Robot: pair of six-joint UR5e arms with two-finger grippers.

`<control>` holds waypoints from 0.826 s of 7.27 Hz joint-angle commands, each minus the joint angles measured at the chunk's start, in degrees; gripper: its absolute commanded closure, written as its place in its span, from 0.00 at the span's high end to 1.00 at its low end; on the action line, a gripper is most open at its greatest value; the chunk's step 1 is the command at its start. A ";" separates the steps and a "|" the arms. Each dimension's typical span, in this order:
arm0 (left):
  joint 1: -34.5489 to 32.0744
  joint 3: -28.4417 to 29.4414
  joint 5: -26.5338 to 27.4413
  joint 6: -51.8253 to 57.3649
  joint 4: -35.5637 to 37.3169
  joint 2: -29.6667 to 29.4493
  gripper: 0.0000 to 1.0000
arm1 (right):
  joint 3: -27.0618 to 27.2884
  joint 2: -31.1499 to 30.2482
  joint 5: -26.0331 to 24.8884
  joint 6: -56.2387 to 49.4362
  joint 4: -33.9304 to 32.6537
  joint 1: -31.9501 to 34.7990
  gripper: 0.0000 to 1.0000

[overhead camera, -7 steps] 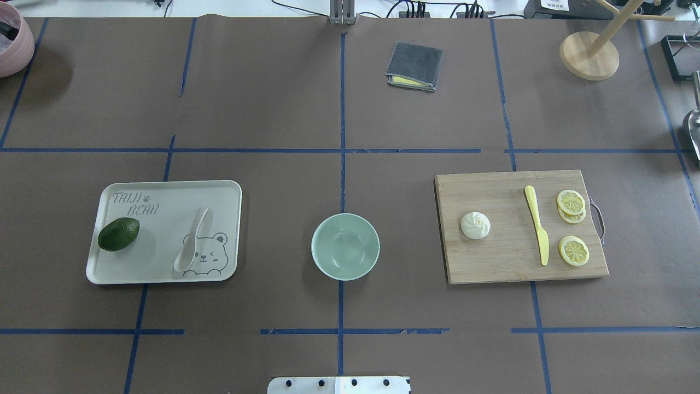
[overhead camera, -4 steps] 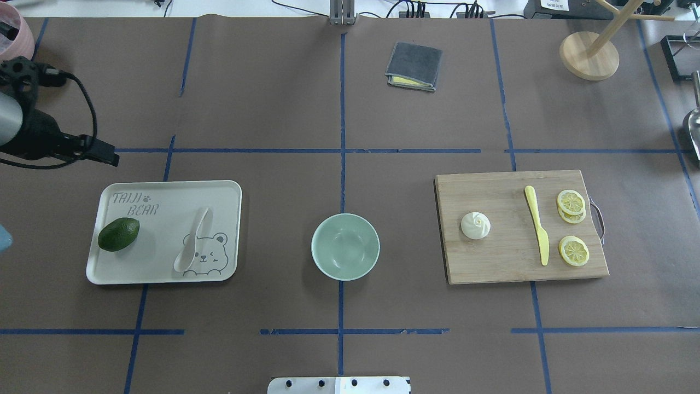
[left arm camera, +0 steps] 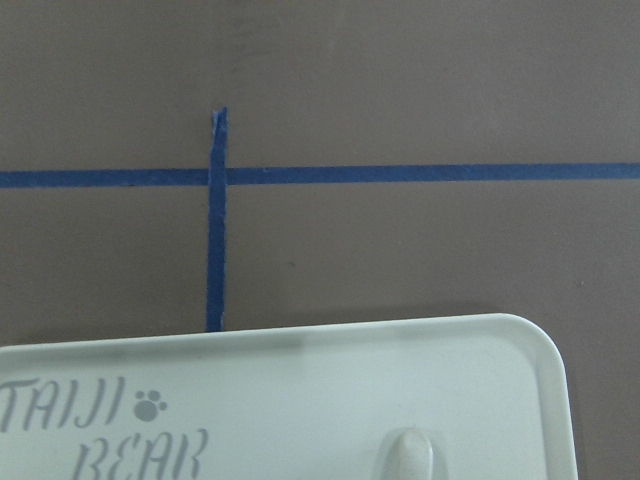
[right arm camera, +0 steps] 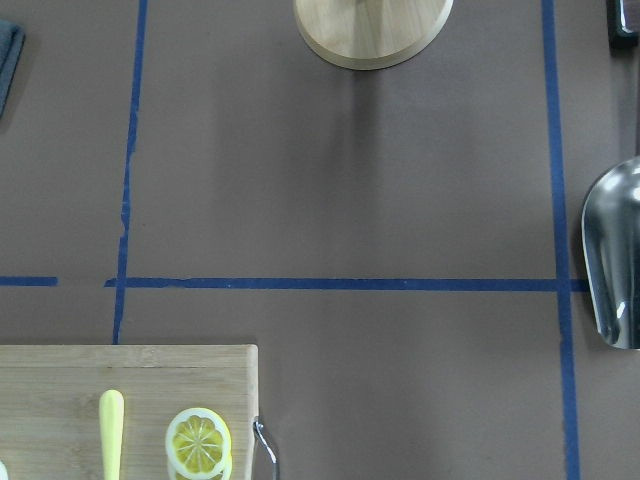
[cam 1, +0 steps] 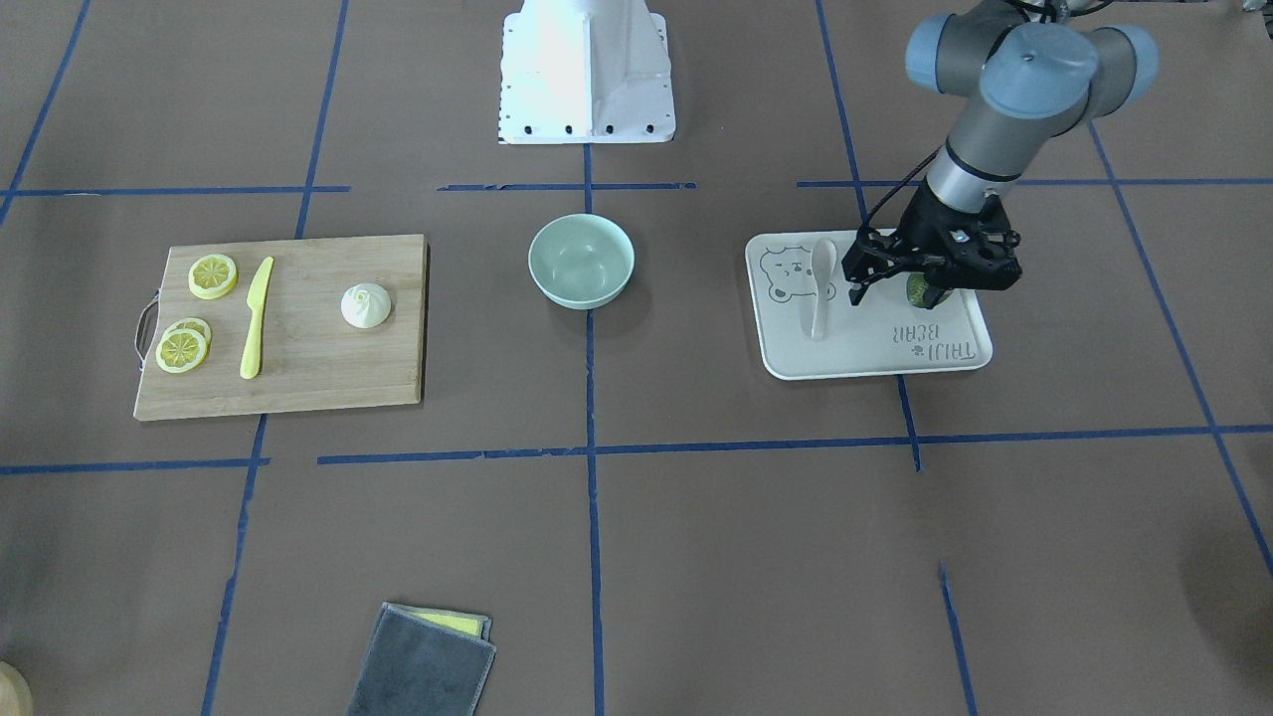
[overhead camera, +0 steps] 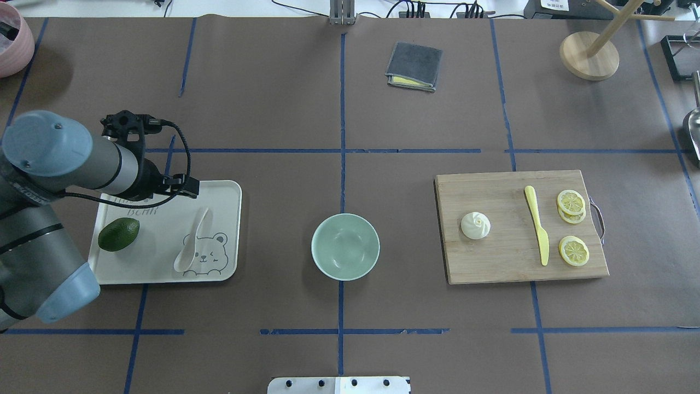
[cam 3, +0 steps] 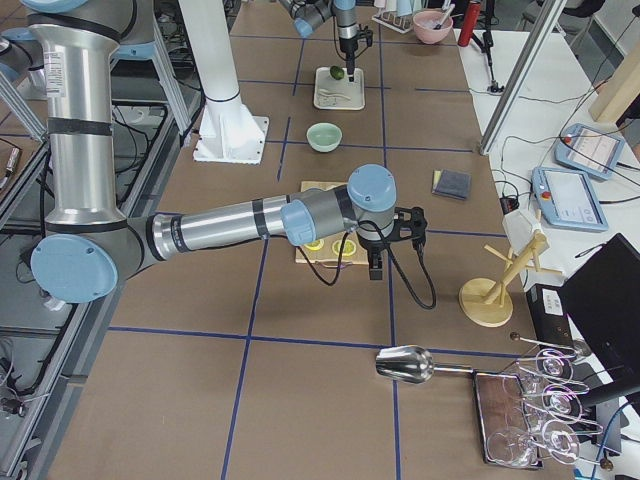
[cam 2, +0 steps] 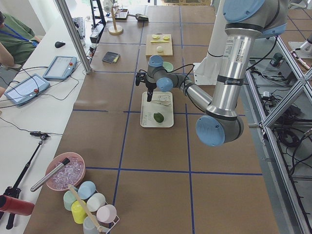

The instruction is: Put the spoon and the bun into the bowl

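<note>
The pale spoon (overhead camera: 192,241) lies on a cream tray (overhead camera: 164,273) at the left, scoop toward the robot; its handle tip shows in the left wrist view (left arm camera: 405,455). The white bun (overhead camera: 475,225) sits on a wooden cutting board (overhead camera: 503,268) at the right. The mint-green bowl (overhead camera: 345,246) stands empty between them. My left gripper (cam 1: 927,283) hangs open and empty above the tray's far edge, beside the spoon's handle end. My right gripper (cam 3: 377,266) shows only in the exterior right view, beyond the board; it is empty, but I cannot tell whether it is open.
A green avocado (overhead camera: 118,233) lies on the tray. A yellow knife (overhead camera: 537,224) and lemon slices (overhead camera: 573,250) lie on the board. A grey cloth (overhead camera: 414,66), a wooden stand (overhead camera: 589,54) and a metal scoop (right arm camera: 612,260) are further back.
My left arm has swung in from the left edge to above the tray's far edge. The spoon, bun and bowl have not moved.
</note>
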 commanded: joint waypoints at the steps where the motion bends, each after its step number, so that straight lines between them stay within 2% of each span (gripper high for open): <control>1: 4.23 2.36 3.62 -2.62 -0.06 -1.42 0.89 | 2.96 0.08 -0.01 6.30 0.60 -3.22 1.00; 6: 7.50 3.60 5.75 -4.48 0.02 -1.08 0.70 | 6.13 1.13 -0.89 15.29 0.69 -9.20 1.00</control>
